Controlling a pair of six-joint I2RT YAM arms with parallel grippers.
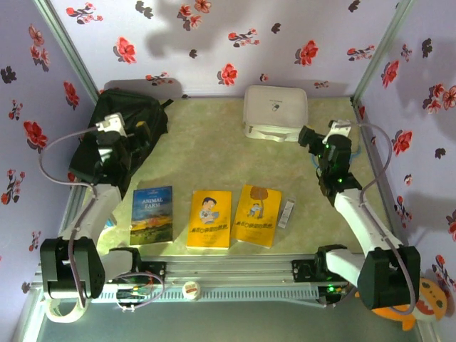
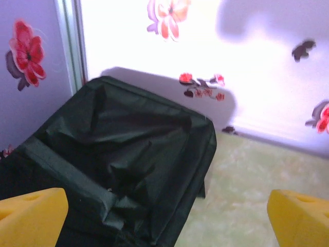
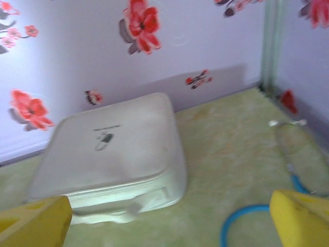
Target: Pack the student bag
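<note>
Left gripper (image 2: 164,220), jaws apart, over the student bag (image 2: 128,154); right gripper (image 3: 167,221), jaws apart, facing the white case (image 3: 113,149) on the tabletop (image 3: 221,170).

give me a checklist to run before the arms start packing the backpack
1. Left end effector open, holding nothing: ok.
2. Right end effector open, holding nothing: ok.
3. Backpack unzipped, with its opening reachable: cannot tell.
4. Blue book, middle yellow book and right yellow book lying flat, not stacked: ok.
5. White case not touched by the right end effector: ok.
</note>
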